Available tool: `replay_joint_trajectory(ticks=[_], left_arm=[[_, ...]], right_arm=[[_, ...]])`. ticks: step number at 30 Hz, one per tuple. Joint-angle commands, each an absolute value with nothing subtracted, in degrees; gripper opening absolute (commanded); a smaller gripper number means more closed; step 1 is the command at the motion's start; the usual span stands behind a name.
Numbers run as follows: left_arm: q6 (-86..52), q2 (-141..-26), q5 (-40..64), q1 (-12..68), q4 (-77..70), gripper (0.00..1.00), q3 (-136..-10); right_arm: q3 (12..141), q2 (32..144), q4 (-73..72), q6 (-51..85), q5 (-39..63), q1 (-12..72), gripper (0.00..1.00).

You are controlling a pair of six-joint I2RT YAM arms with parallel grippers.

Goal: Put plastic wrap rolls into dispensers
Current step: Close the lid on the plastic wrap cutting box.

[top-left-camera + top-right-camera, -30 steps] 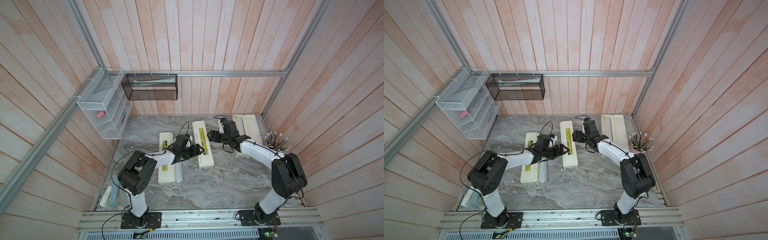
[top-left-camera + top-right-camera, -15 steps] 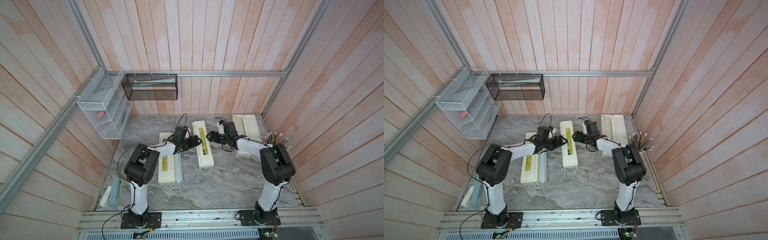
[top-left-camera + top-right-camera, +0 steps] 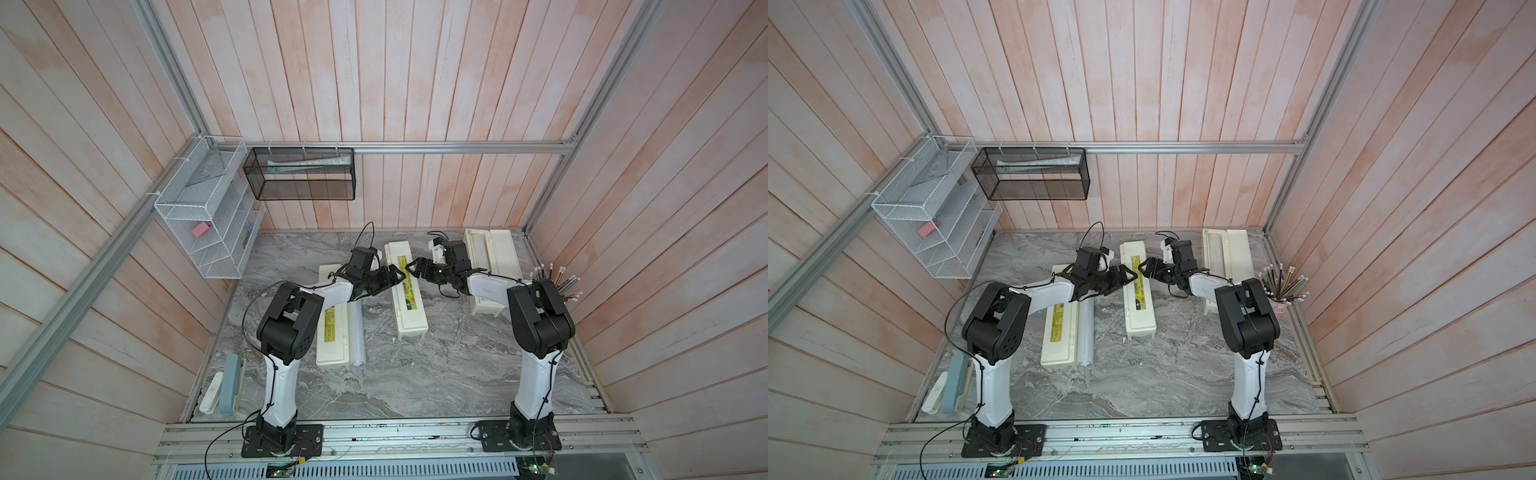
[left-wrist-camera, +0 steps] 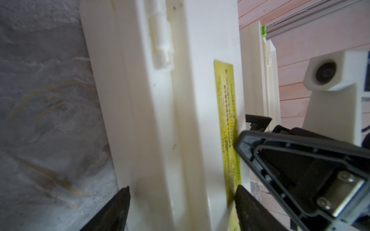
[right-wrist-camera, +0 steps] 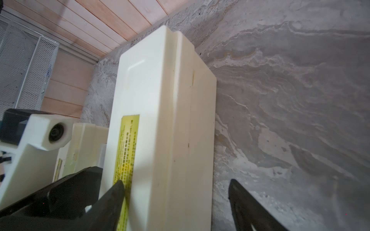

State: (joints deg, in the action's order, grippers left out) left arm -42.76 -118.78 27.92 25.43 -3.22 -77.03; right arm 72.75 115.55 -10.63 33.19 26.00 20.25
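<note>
Now, the left gripper (image 4: 181, 188) stands wide open over the hinge side of the middle box (image 3: 409, 309), jaws spread above the shut lid and holding nothing I can make out. The right gripper (image 5: 176, 181) faces it from the other side, also open and empty: one jaw is over the yellow label (image 5: 126, 152), the other out past the box's edge above the table (image 5: 290, 100). Whether either touches the lid I cannot tell, and what that box holds is hidden.

Further out, the right box (image 3: 503, 253) lies open and its trough seems to hold a roll (image 3: 478, 251), so one looks done bar shutting the lid. The left box (image 3: 332, 340) is shut, with a second roll (image 3: 357, 332) on the table just beside it, yet to go in. No other roll is in sight. By my reckoning the task is about a third through, and lifting the middle lid is probably the step in hand.
</note>
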Motion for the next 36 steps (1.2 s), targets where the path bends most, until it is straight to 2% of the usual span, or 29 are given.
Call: replay_joint_trajectory(ticks=[1, 22, 36], left_arm=[[-42.97, -122.01, 27.59, 24.09, -2.55, 0.82, -78.66], [-45.7, -128.37, 31.11, 22.02, -3.87, 0.82, -86.61], [-45.73, -132.89, 33.0, 20.87, -0.4, 0.77, -93.06]], right_arm=[[74.33, 118.24, -11.64, 34.78, 28.12, 19.57, 0.81], [83.6, 126.75, -10.54, 36.91, 32.75, 19.07, 0.75], [88.88, 130.47, -8.21, 37.0, 34.71, 19.03, 0.69]])
